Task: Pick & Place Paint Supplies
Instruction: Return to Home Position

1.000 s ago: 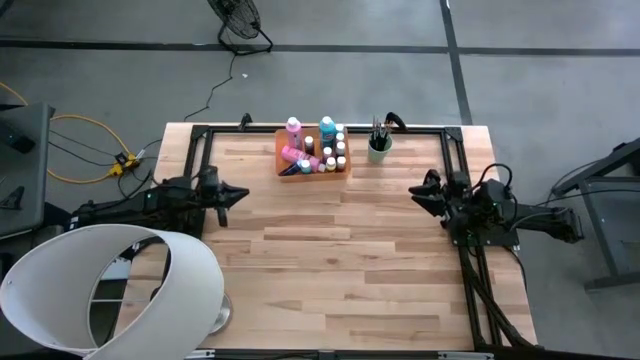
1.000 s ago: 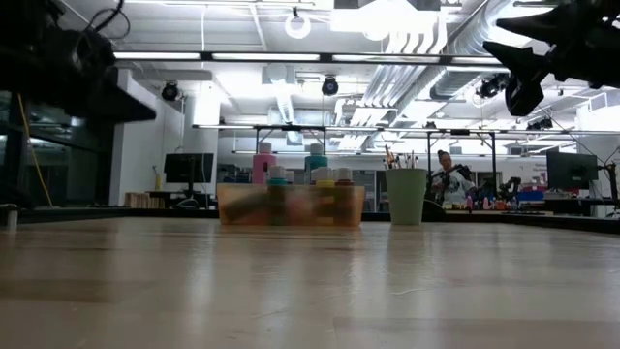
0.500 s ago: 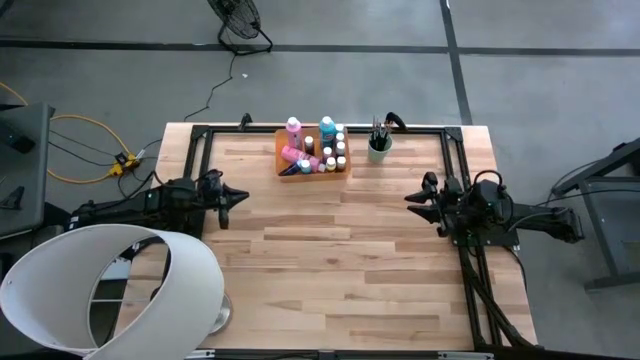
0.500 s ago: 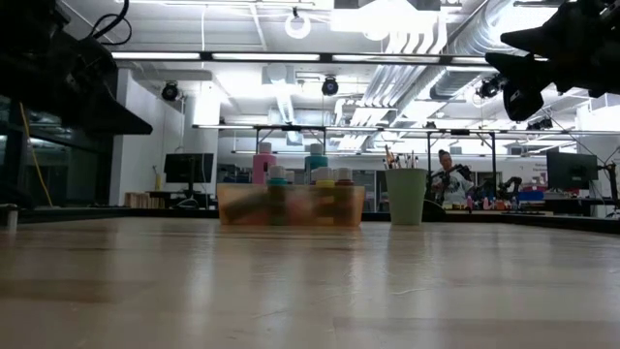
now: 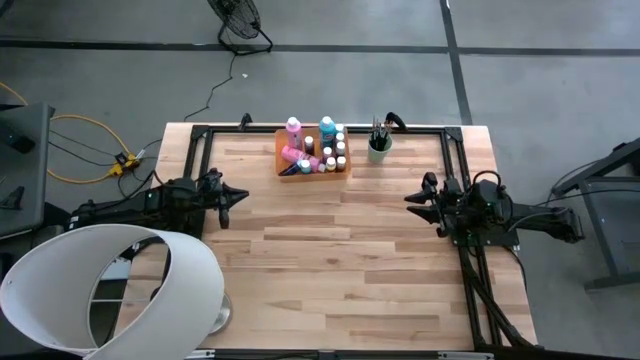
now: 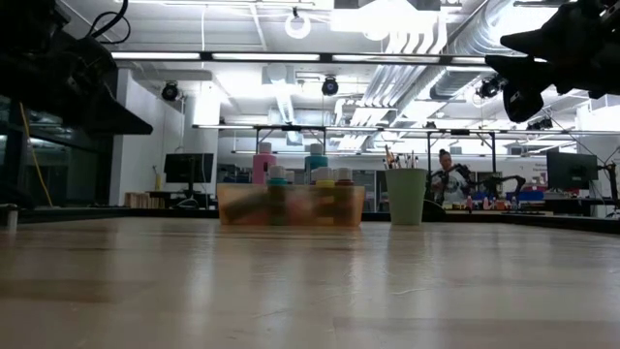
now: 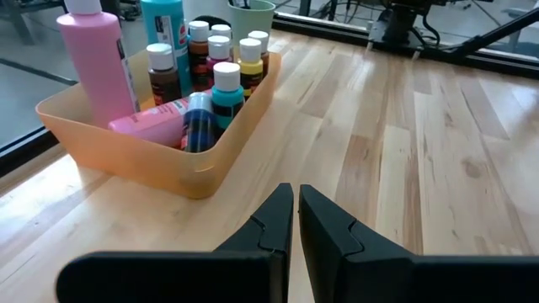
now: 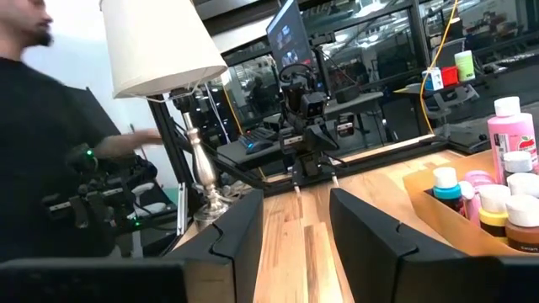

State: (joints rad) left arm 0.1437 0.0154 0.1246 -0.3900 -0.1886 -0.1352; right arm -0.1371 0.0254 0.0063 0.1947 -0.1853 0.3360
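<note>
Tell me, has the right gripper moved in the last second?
Yes, slightly. In the low view the right gripper is now a little lower than before.

In the low view the orange tray is blurred, and the paint bottles inside it are only smears of colour behind its wall. Seen from above, the brushes in the green cup beside the tray are too small to count. The wrist views' edges cut off the cup and the tray. A person well beyond the tray is blurred.
</note>
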